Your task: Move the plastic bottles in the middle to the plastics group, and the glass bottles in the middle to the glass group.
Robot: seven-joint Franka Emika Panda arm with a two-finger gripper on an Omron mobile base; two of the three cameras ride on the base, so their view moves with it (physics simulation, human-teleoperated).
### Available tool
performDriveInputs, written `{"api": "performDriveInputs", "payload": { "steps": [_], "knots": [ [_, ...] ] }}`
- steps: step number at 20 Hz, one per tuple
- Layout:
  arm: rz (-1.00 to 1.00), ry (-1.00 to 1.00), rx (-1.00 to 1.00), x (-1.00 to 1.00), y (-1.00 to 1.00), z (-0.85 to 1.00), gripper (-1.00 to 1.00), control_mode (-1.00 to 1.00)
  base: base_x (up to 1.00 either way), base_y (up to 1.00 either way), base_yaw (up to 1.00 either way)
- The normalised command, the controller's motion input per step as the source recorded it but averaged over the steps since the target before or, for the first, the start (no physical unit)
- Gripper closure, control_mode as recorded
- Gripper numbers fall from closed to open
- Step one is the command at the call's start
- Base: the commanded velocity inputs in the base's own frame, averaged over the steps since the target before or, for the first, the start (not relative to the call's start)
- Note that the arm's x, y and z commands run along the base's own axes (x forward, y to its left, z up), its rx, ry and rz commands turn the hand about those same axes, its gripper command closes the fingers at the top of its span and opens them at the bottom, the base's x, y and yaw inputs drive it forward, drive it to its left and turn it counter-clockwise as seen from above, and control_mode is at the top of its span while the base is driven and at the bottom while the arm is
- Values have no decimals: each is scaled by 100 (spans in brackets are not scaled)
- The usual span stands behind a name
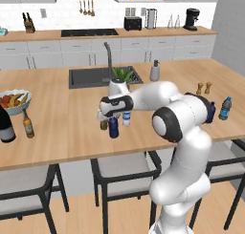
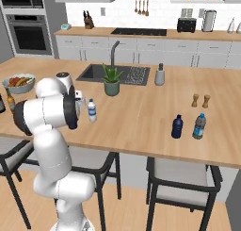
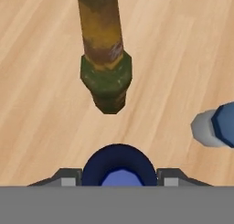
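With the gripper (image 3: 118,184) over it, squat dark blue plastic bottle (image 3: 118,166) sits between the 2 fingertips; grip state unclear.

clear bottle (image 2: 92,110) upright on counter (image 2: 141,117) | beside arm (image 2: 49,110) | blue bottles (image 2: 177,127) far right

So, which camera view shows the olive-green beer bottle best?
The hand view: the olive-green beer bottle shows from above, label and neck plain. In the left base view only its lower part peeks out below the gripper.
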Motion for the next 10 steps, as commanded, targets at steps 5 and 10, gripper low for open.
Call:
{"api": "performDriveInputs", "payload": {
  "steps": [5,10],
  "knots": [
    [0,-14,3,-40,-19,14,100,-100,0,0,0],
    [0,-17,0,-32,-55,36,100,-100,0,0,0]
  ]
}}
